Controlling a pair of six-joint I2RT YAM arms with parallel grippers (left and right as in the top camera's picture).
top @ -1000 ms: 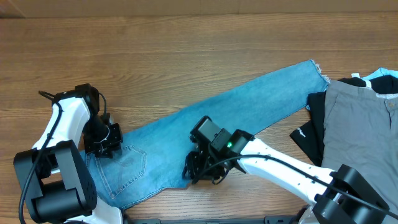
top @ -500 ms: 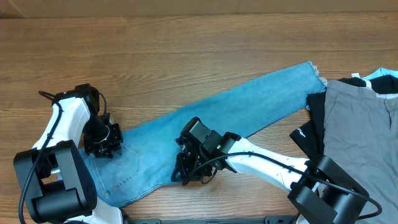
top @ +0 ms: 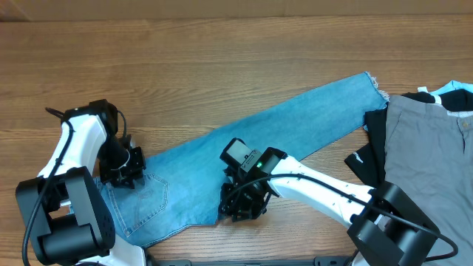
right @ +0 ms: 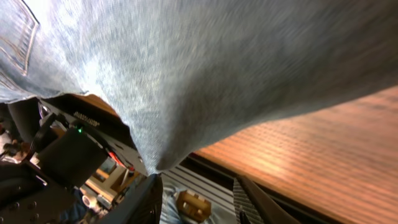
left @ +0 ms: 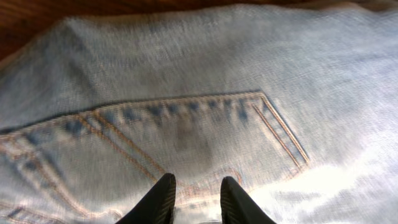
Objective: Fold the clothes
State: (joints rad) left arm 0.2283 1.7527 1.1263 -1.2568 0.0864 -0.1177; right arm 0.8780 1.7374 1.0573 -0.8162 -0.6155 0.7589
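One pair of light-blue jeans (top: 259, 140) lies across one wooden table (top: 222, 59), with one frayed ankle hem (top: 375, 80) and one stitched back pocket (top: 151, 196) in view from overhead. Two white-and-black robot arms (top: 74, 148) stand at the table's near edge, one gripper apiece: the left gripper (top: 126, 168) and the right gripper (top: 240, 205), each showing two dark fingers (left: 163, 198) to its wrist camera. Three further garments sit at the right edge: one grey garment (top: 429, 155), one black garment (top: 369, 162), one pale-blue garment (top: 460, 94)

The left gripper (top: 124, 170) sits on the jeans' (top: 295, 122) waist end, its fingers (left: 163, 198) nearly together, holding nothing. The right gripper (top: 242, 203) hovers at the jeans' near edge, jaws parted.
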